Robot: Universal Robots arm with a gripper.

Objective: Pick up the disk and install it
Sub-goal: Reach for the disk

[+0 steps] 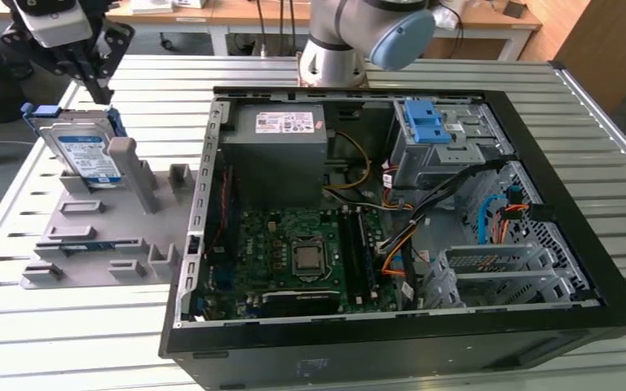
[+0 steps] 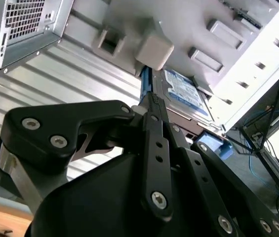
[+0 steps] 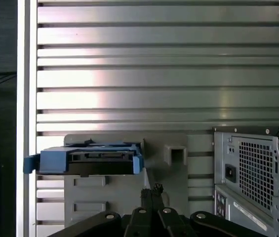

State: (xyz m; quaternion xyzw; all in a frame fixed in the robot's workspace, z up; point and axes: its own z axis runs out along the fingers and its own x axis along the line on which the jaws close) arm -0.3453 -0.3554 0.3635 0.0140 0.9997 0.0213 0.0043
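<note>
The disk stands on edge, leaning in a grey fixture on the table at the exterior view's left. It is silver with a white-and-blue label and a blue carrier frame. My gripper hangs just above its upper edge, apart from it, with the fingers together and nothing between them. In the first wrist view the blue frame of the disk lies just beyond the shut fingertips. The second wrist view has the disk's label past the gripper.
An open black computer case lies on the slatted metal table. Inside are the motherboard, a grey power-supply box, cables, and a drive cage with a blue latch. The arm's base stands behind the case.
</note>
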